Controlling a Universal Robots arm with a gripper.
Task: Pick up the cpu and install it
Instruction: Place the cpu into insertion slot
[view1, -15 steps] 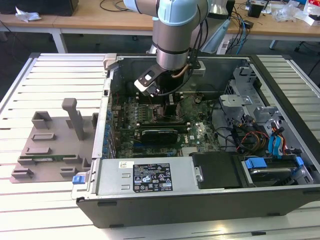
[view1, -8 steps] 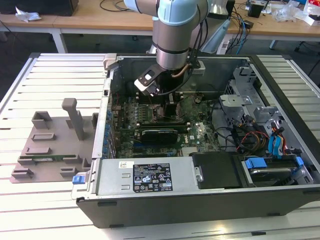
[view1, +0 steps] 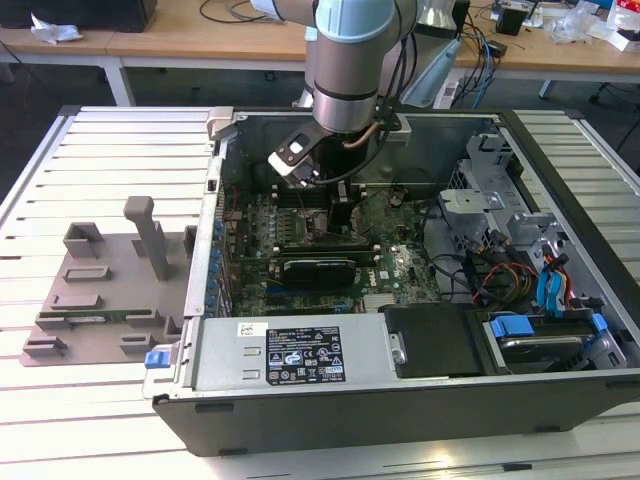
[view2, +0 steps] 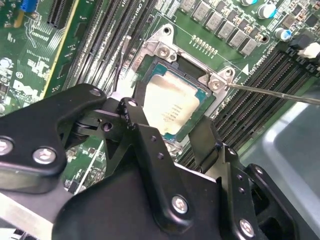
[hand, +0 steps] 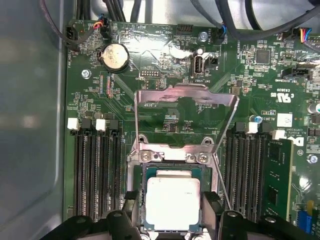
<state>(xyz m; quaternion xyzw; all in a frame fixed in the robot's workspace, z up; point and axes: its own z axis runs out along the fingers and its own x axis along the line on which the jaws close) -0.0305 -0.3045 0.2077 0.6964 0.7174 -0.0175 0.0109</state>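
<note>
Most of job looks done from my end: cpu (hand: 172, 197) sitting in socket (hand: 172, 156), gripper (view2: 170, 125) straddling it, part open, not clamped. Cover plate (hand: 185, 94) up, not latched.

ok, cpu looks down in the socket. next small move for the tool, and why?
Probably close the tool on the cpu. The cpu already lies flat inside the socket frame with the tool part open around it, and the load plate stands raised open.
</note>
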